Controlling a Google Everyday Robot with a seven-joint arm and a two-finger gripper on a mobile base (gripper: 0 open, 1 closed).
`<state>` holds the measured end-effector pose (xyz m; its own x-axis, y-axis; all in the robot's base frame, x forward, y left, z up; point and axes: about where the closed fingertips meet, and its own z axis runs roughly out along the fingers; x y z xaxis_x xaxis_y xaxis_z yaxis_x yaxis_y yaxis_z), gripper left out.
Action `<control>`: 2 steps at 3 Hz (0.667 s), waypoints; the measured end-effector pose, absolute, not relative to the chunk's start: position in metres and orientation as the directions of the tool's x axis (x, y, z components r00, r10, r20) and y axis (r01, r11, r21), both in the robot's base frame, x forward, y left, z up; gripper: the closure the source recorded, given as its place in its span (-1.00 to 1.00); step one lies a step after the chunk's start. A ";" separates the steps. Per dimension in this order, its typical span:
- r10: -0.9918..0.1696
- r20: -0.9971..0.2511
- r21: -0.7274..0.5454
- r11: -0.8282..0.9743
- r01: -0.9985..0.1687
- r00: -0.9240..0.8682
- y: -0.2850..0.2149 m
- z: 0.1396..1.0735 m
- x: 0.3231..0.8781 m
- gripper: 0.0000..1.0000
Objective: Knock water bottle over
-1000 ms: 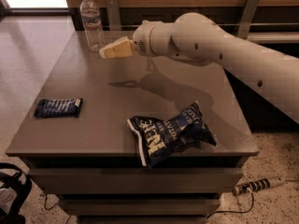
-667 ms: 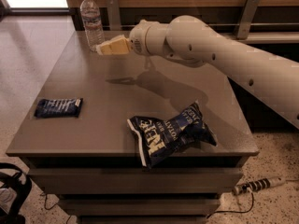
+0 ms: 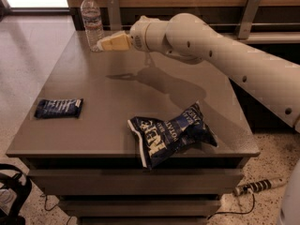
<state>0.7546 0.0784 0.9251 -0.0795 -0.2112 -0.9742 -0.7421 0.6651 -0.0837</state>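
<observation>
one water bottle (image 3: pixel 92 20) stands upright in the upper left of the frame, long axis vertical, immediately left of the gripper (image 3: pixel 101 45), whose open tip points at the bottle's lower body, contact unclear.

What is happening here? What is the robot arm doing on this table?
The robot's one arm reaches across the table toward the water bottle, which stands upright at the far corner, on the left of the picture. The gripper is low beside the bottle; whether it touches it cannot be told. The bottle is not yet knocked over. A blue chip bag lies near the front edge and a small dark packet near the left edge, both away from the gripper.
</observation>
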 end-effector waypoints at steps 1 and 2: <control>-0.189 -0.981 -0.090 0.660 -0.746 -0.049 0.077 0.927 0.781 -1.00; -0.180 -0.983 -0.098 0.648 -0.755 -0.026 0.080 0.931 0.798 -1.00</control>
